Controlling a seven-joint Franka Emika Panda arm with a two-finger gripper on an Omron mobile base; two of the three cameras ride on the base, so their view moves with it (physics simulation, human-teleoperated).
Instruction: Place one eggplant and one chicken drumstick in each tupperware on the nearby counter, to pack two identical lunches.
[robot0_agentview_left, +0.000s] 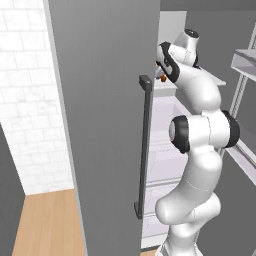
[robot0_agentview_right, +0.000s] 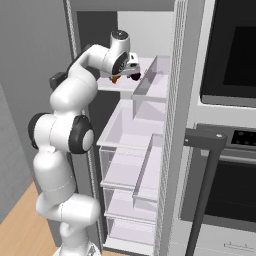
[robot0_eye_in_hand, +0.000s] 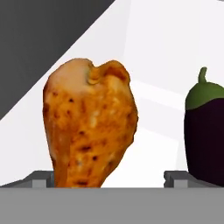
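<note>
A browned, orange chicken drumstick (robot0_eye_in_hand: 89, 127) lies on a white fridge shelf (robot0_eye_in_hand: 153, 131), very close in the hand view. My gripper (robot0_eye_in_hand: 109, 180) is open, its two fingertips (robot0_eye_in_hand: 41, 179) on either side of the drumstick's lower end, with the left tip nearer to it. A dark purple eggplant (robot0_eye_in_hand: 205, 131) with a green cap lies just to the right, behind the right fingertip. In the right base view the gripper (robot0_agentview_right: 127, 70) reaches into the upper fridge shelf, with a bit of the orange drumstick (robot0_agentview_right: 115, 79) below it. The tupperware and the counter are out of view.
The grey fridge door (robot0_agentview_left: 100, 125) with its dark handle (robot0_agentview_left: 145, 145) stands open on the left, close to the arm. White shelves and clear drawers (robot0_agentview_right: 130, 165) fill the fridge below the hand. A door bin (robot0_agentview_right: 150, 85) and the oven front (robot0_agentview_right: 230, 50) stand to the right.
</note>
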